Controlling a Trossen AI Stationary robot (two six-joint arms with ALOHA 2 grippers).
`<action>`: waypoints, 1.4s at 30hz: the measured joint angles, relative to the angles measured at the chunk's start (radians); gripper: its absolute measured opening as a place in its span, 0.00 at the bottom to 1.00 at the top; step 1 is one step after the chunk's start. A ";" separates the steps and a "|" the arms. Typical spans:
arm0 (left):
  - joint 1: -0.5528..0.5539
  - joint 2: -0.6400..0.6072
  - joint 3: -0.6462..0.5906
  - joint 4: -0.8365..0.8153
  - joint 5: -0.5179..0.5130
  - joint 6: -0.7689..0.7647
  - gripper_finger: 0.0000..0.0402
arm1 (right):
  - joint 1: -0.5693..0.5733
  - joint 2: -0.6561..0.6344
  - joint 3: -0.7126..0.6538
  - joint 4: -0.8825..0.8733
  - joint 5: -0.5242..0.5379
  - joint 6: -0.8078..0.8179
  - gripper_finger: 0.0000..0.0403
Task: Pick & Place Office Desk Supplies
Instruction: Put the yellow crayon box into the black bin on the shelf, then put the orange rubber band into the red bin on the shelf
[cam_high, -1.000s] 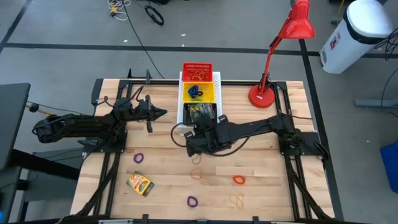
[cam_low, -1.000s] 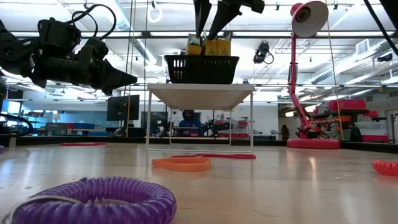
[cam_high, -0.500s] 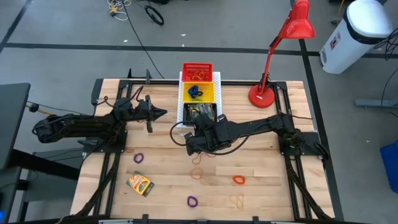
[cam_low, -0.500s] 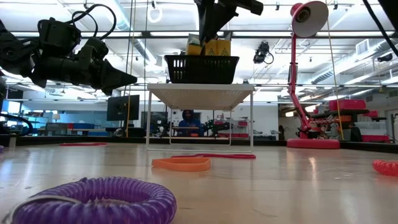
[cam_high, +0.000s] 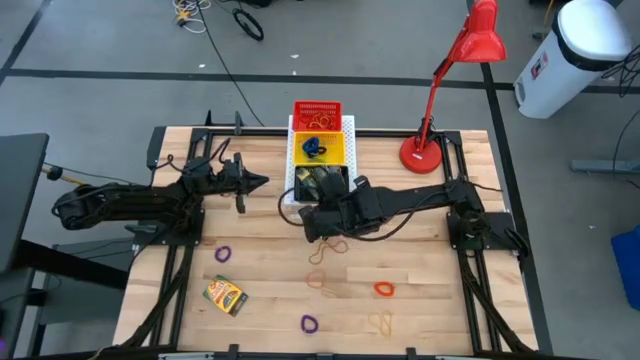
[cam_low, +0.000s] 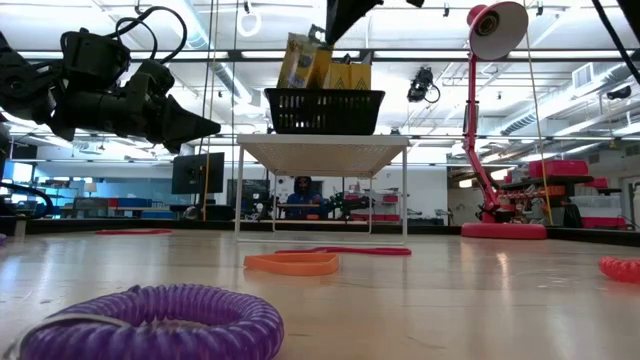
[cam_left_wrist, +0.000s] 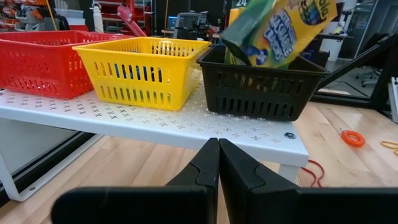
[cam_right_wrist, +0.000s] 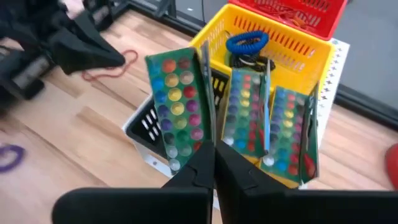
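Wooden table (cam_high: 420, 300): right fingers (cam_right_wrist: 213, 163) shut above black basket (cam_left_wrist: 261, 93) of crayon boxes (cam_right_wrist: 239, 115).

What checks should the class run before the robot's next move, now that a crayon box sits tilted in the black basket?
1. Right tool shut, holding nothing: ok.
2. Tilted crayon box fully settled in the black basket: not ok, it leans out over the rim.
3. Left tool shut, waiting beside the white shelf: ok.
4. Crayon box left on the table: ok, lying unobstructed.
5. Room in the black basket for another box: cannot tell.
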 joint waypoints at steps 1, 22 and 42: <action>0.000 0.000 0.000 0.000 0.000 0.000 0.03 | -0.006 -0.005 0.000 0.014 -0.003 0.000 0.01; 0.000 0.000 0.000 -0.009 -0.008 0.000 0.03 | -0.131 -0.073 0.003 0.078 -0.260 0.034 0.04; -0.001 0.000 0.000 -0.001 0.045 -0.024 0.03 | 0.015 -0.137 -0.104 0.104 -0.159 -0.503 0.02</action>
